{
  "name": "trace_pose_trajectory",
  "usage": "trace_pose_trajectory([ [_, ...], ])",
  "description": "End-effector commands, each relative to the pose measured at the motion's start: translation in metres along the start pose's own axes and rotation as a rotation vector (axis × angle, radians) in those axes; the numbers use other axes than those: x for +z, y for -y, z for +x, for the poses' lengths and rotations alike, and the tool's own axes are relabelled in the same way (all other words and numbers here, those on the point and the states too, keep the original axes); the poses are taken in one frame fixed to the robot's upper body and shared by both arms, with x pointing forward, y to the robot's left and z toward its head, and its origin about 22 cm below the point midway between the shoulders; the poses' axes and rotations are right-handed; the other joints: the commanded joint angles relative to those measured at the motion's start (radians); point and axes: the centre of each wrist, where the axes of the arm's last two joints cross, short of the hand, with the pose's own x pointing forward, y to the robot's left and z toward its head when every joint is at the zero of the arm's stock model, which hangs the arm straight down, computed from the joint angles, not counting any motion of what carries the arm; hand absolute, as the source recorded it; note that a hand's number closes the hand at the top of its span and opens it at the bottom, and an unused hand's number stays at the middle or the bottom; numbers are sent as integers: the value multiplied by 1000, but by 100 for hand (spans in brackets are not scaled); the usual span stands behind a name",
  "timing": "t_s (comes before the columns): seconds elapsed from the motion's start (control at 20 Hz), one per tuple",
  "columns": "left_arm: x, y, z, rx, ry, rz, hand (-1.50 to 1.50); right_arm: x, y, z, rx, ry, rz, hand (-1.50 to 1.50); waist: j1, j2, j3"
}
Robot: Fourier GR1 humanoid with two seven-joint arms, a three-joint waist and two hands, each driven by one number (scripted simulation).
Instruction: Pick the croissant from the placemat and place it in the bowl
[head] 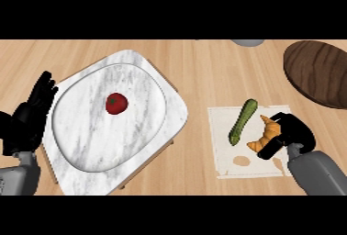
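We saw the right hand (pixel 290 136) curled round the croissant (pixel 265 134) on the placemat (pixel 230 161); left hand (pixel 28 117) beside the tray (pixel 81 137), fingers straight.

Light wooden counter (pixel 203 59) under even light; a grey object (pixel 247 41), perhaps round, at its far edge.

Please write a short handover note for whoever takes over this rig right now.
Right hand: on the placemat, fingers curled around the croissant; I cannot tell whether it is lifted yet.
Left hand: open, resting at the left edge beside the marble tray.
The tray holds a tomato. A cucumber lies on the placemat beside the croissant.
Done: the grasp. Left: lift, carry right, release in the bowl.
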Motion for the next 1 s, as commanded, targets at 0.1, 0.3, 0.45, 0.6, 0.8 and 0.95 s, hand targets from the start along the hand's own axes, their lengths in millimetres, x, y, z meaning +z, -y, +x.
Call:
trace_pose_trajectory([
  [0.1, -3, 19, -1, 6, 8, -2, 0, -2, 12, 26, 17, 29, -124, 150, 8, 12, 17],
  [0.3, -7, 15, 6, 12, 27, -50, 0, -22, 73, 86, 8, 117, -157, 150, 69, 30, 19],
  [0.45, -5, 16, 17, 15, 44, -66, 0, -37, 80, 96, 64, 151, -208, 150, 74, 30, 19],
  [0.6, -2, 12, 4, 17, 22, -54, 0, -21, 127, 131, 62, 152, -321, 150, 63, 25, 17],
  [0.8, -4, 13, 14, 10, 26, -41, 0, -10, 148, 142, 34, 149, -590, 150, 49, 19, 17],
  [0.95, 3, 9, -5, 16, 12, -27, 0, 13, 168, 163, -64, 164, -753, 150, 36, 15, 16],
])
